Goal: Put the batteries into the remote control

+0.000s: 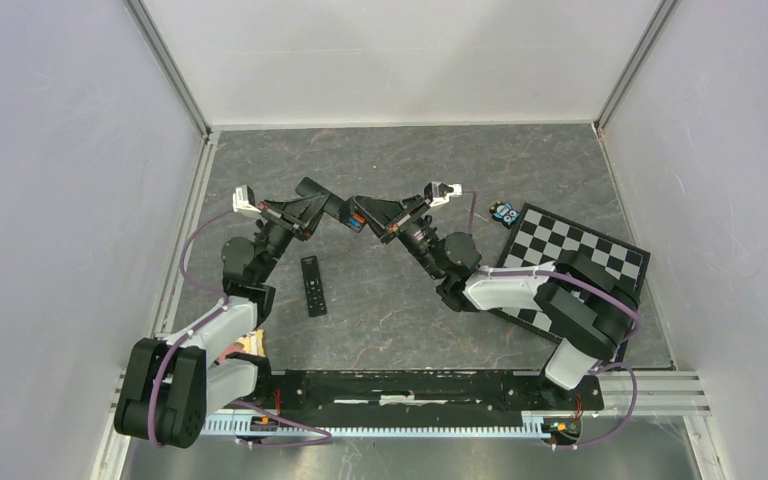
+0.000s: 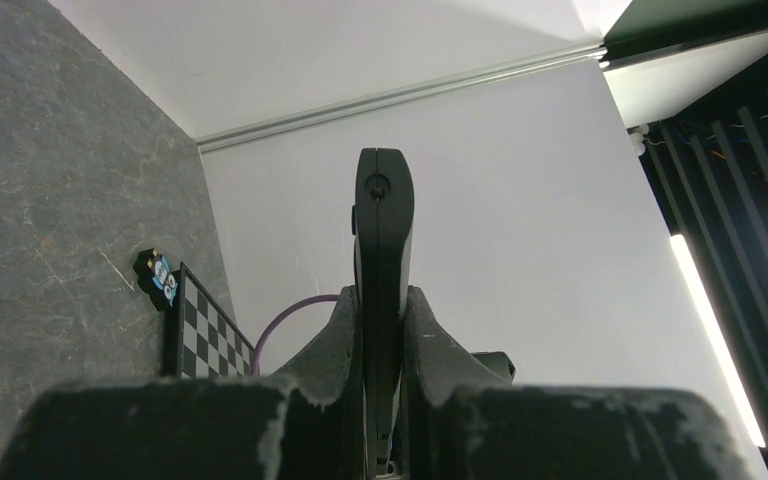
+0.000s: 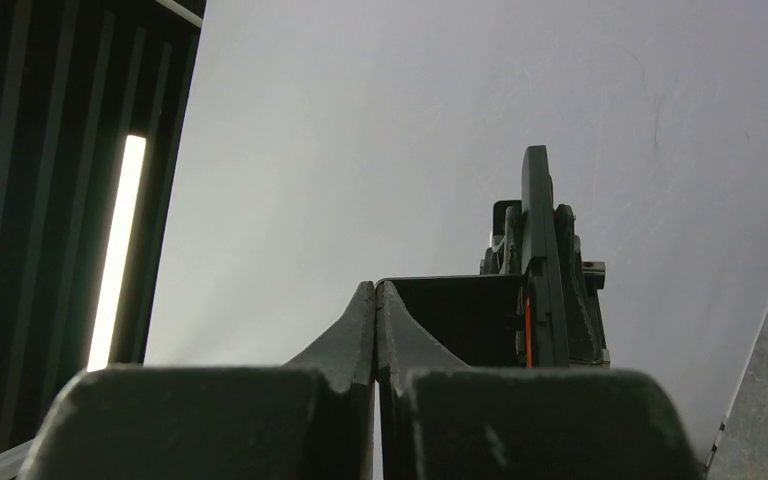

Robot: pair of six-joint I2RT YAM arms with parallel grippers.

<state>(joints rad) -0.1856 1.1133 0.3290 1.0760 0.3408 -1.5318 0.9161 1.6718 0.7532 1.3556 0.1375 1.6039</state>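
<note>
Left claw (image 2: pixel 381 300) clamps one remote (image 2: pixel 382 220) (second remote (image 1: pixel 313 287) on table (image 1: pixel 390 325)); right claw (image 3: pixel 375 292) closed.

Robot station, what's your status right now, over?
Left end effector shut on slim black plastic bar, raised. Right end effector shut on the bar's open cover. Black button remote flat on grey table. Batteries not made out.

Left arm (image 1: pixel 225 320) and right arm (image 1: pixel 520 285) angle inward; left fingers (image 2: pixel 430 345) clamp a black slab (image 2: pixel 380 220), right fingers (image 3: pixel 345 335) together.
</note>
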